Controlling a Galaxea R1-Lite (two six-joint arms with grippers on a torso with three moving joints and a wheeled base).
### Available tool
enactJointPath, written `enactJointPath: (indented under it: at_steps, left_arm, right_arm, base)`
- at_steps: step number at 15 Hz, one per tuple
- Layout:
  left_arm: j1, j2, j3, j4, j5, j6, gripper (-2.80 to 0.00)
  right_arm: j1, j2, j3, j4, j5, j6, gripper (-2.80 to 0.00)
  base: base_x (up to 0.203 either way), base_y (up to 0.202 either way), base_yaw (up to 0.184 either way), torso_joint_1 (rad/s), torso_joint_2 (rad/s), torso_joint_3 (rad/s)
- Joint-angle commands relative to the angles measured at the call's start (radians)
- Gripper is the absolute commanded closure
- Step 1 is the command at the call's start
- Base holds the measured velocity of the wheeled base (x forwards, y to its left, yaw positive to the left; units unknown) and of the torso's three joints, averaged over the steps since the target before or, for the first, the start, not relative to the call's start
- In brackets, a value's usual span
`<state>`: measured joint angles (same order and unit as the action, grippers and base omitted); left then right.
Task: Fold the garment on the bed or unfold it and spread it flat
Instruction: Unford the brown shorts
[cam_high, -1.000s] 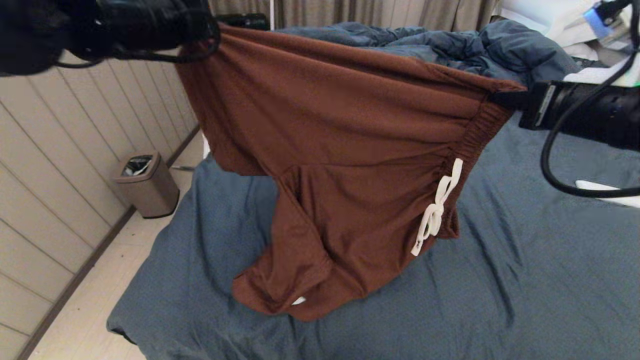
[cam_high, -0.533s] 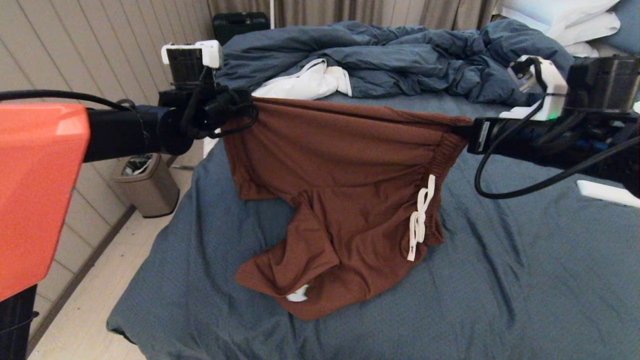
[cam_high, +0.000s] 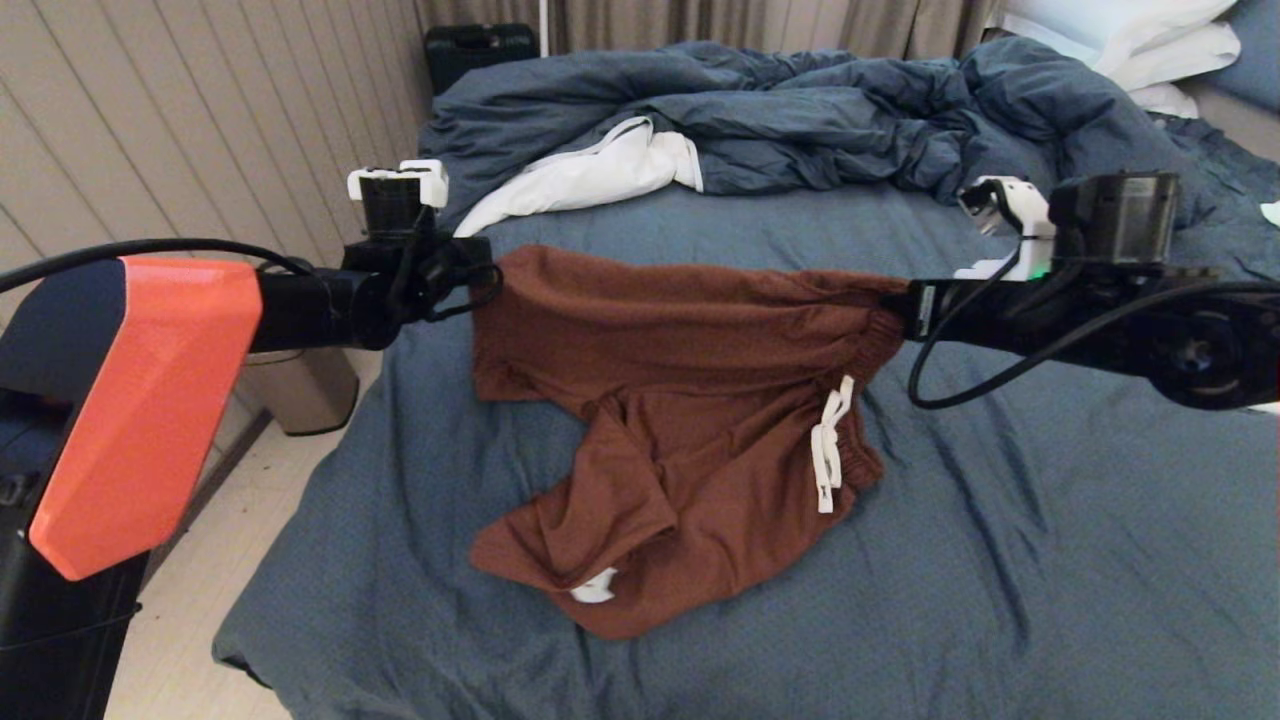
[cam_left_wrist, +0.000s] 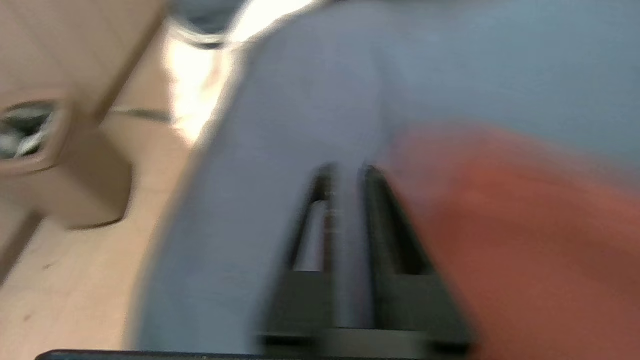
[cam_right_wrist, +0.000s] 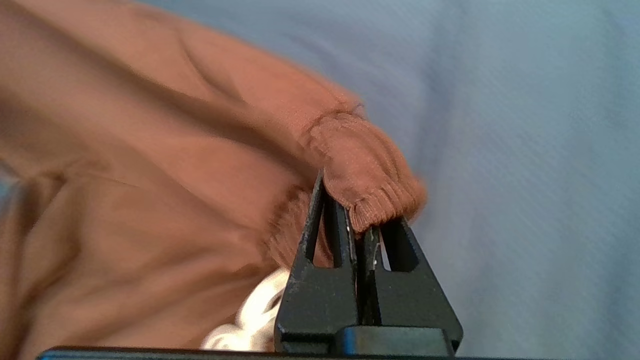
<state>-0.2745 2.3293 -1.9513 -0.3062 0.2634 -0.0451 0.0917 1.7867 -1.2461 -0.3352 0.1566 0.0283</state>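
The rust-brown garment (cam_high: 690, 400) hangs stretched between my two grippers, low over the bed's slate-blue sheet (cam_high: 1050, 520). Its lower leg with the small white logo (cam_high: 595, 590) lies crumpled on the sheet. The white drawstring (cam_high: 828, 445) dangles near the waistband. My right gripper (cam_high: 905, 305) (cam_right_wrist: 357, 220) is shut on the waistband corner of the garment (cam_right_wrist: 150, 200). My left gripper (cam_high: 480, 268) (cam_left_wrist: 345, 172) is at the opposite corner. Its fingers stand slightly apart with sheet showing between them, and the garment (cam_left_wrist: 525, 240) lies beside one finger.
The rumpled dark blue duvet (cam_high: 800, 110) with its white lining (cam_high: 590, 170) covers the far part of the bed, with white pillows (cam_high: 1130, 30) at the far right. A bin (cam_high: 300, 385) stands on the floor left of the bed, and a black case (cam_high: 478, 45) by the wall.
Both arms have come down and moved away from me with the garment. More of it now rests on the sheet. The left fingers now show a gap.
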Motion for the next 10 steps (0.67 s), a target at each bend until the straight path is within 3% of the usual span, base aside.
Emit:
enactJointPath:
  at_steps: [1, 8, 9, 10]
  left_arm:
    - [-0.006, 0.007, -0.001, -0.011, -0.001, 0.001, -2.8]
    - [-0.006, 0.008, -0.001, -0.013, 0.0, 0.007, -2.8]
    - [-0.006, 0.006, -0.001, -0.013, -0.001, 0.007, -2.8]
    - [-0.006, 0.003, -0.001, -0.013, -0.004, 0.007, -2.8]
  right_arm:
    - [-0.001, 0.039, -0.026, -0.004, 0.008, 0.001, 0.0]
    - [-0.015, 0.082, -0.048, -0.001, 0.006, 0.003, 0.0]
    - [-0.027, 0.091, -0.039, -0.007, -0.001, 0.006, -2.8]
    - [-0.032, 0.095, -0.04, -0.018, -0.025, 0.005, -2.8]
  base:
    - [0.0, 0.0, 0.0, 0.0, 0.0, 0.0]
    - [0.0, 0.0, 0.0, 0.0, 0.0, 0.0]
    - [0.0, 0.0, 0.0, 0.0, 0.0, 0.0]
    - [0.0, 0.0, 0.0, 0.0, 0.0, 0.0]
